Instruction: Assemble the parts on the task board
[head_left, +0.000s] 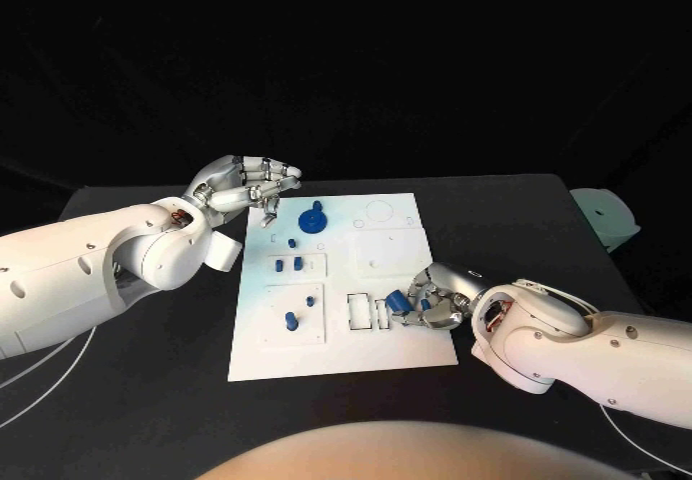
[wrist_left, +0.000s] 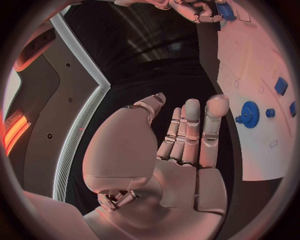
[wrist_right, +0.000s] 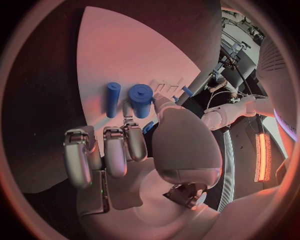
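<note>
Left hand (head_left: 245, 185) fingers spread, empty; right hand (head_left: 440, 297) fingers around blue part (head_left: 397, 301).

My left hand (head_left: 245, 183) hovers at the far left corner of the task board (head_left: 389, 345), fingers apart, holding nothing. My right hand (head_left: 437, 296) is held over the board's near right part, fingers curled around small blue parts (head_left: 398, 301); a blue gear (head_left: 313, 220) sits beside the left hand.

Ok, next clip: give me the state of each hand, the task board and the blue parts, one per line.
left hand: open, holding nothing, at the board's far left corner.
right hand: fingers curled over a blue part at the board's right side; a grip cannot be confirmed.
task board: flat on the table.
blue gear: on the board, untouched.
blue cylinders: on the board near the right hand's fingers.
</note>
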